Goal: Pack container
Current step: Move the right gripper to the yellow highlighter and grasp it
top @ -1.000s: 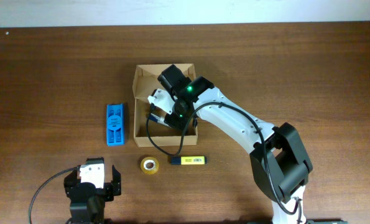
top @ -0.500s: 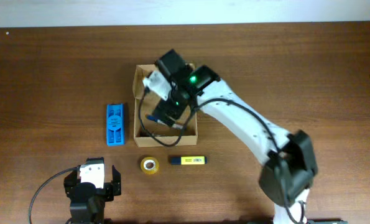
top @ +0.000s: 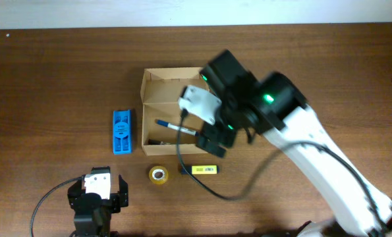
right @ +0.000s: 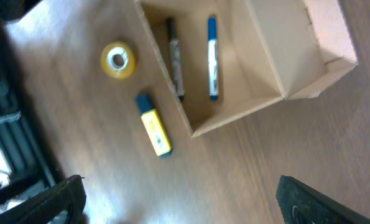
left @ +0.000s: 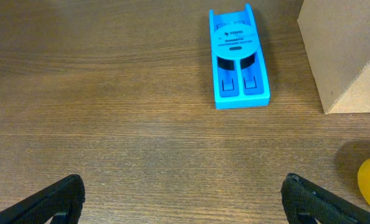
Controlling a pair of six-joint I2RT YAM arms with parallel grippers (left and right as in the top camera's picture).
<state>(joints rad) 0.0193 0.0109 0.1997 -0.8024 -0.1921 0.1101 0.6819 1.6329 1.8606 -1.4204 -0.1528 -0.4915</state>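
Note:
The container (top: 164, 92) is an open tan cardboard box in the middle of the table. A blue marker (top: 176, 126) and a black marker (right: 175, 59) lie on its floor; the right wrist view shows the blue marker (right: 212, 59) beside the black one. My right gripper (top: 213, 140) hangs open high above the box's front right corner with nothing in it. Its jaws (right: 194, 205) frame bare table in front of the container (right: 265, 93). My left gripper (top: 97, 197) rests open and empty at the front left, its fingertips wide apart (left: 185, 199).
A blue plastic holder (top: 122, 131) (left: 237, 59) lies left of the box. A yellow tape roll (top: 158, 174) (right: 117, 59) and a yellow pen-like item with a blue cap (top: 199, 170) (right: 154, 127) lie in front of it. The box wall (left: 346, 50) shows in the left wrist view.
My right gripper has opened, left the blue marker in the box, and risen out toward the front right. The left arm has not moved.

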